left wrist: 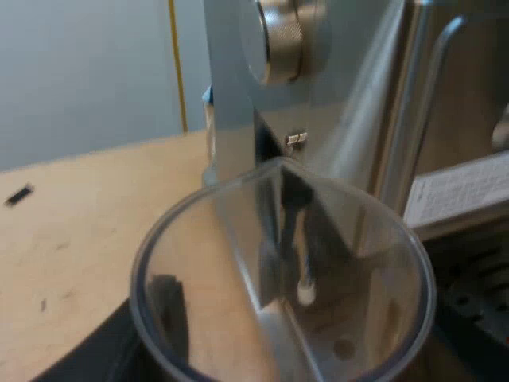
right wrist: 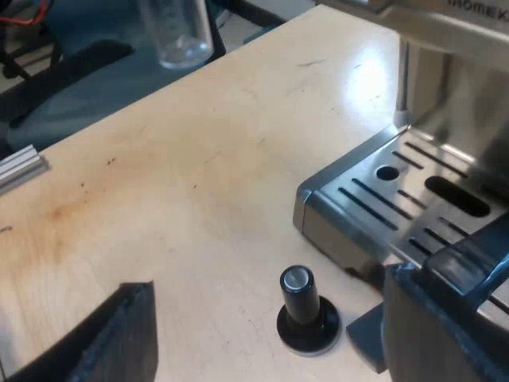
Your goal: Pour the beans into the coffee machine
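The measuring glass (left wrist: 282,278) is upright in the air, well clear of the espresso machine (left wrist: 350,95). The wall looks clear to the base, and no beans are inside. The left gripper (left wrist: 262,362) holds the glass, with one dark finger (left wrist: 95,354) against its wall.

Step in hand, as judged: carrying the emptied glass away from the machine. The next move is to set the empty glass down on the table.

The right gripper (right wrist: 274,326) hangs with its fingers wide apart and empty above the tamper (right wrist: 305,309), which stands on the table (right wrist: 175,183) just beside the drip tray (right wrist: 398,199).
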`<state>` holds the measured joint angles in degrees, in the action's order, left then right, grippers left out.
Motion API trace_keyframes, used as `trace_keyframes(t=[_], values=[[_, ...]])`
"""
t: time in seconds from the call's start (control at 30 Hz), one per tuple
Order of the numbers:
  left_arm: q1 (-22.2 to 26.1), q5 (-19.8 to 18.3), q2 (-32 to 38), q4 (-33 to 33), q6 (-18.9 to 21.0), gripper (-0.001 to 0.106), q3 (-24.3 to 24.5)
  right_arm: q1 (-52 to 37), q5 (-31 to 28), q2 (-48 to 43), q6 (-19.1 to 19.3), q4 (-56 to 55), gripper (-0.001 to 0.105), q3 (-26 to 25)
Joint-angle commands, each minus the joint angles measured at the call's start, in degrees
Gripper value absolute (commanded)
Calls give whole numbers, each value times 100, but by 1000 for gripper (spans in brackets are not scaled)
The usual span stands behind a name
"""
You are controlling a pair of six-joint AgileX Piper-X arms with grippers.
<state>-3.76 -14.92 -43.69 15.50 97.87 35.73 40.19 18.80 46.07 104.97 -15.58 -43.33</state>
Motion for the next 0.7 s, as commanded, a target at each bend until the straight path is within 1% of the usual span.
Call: trace_keyframes(t=[0.03,0.07,0.1,0.13,0.2,0.23,0.33,0.37,0.4,0.47,0.6,0.7], values=[[380,-462,27,-732,125,37,-399,20,130,-34,68,117,62,-31],[473,-507,27,-816,125,37,-435,20,141,-19,68,134,62,-31],[666,-648,27,-966,125,37,-506,332,107,88,68,537,62,-31],[761,-748,27,-1011,125,37,-530,385,78,104,68,563,62,-31],[1118,-1072,11,-1176,125,37,-630,597,-224,229,68,703,62,-31],[1217,-1164,0,-1179,105,37,-652,675,-399,293,68,732,62,-31],[1282,-1185,-66,-1221,69,37,-677,812,-813,505,68,731,62,-31],[1280,-1183,-80,-1250,55,37,-680,821,-839,554,68,753,62,-31],[1281,-1183,-176,-1338,-189,37,-710,819,-842,607,68,779,62,-31],[1259,-1183,-286,-1470,-352,37,-755,818,-842,741,54,855,62,-31],[1259,-1183,-448,-1682,-385,37,-753,818,-879,955,25,1091,62,-31],[1259,-1183,-599,-2068,-385,37,-758,818,-971,1082,25,1275,62,-31]])
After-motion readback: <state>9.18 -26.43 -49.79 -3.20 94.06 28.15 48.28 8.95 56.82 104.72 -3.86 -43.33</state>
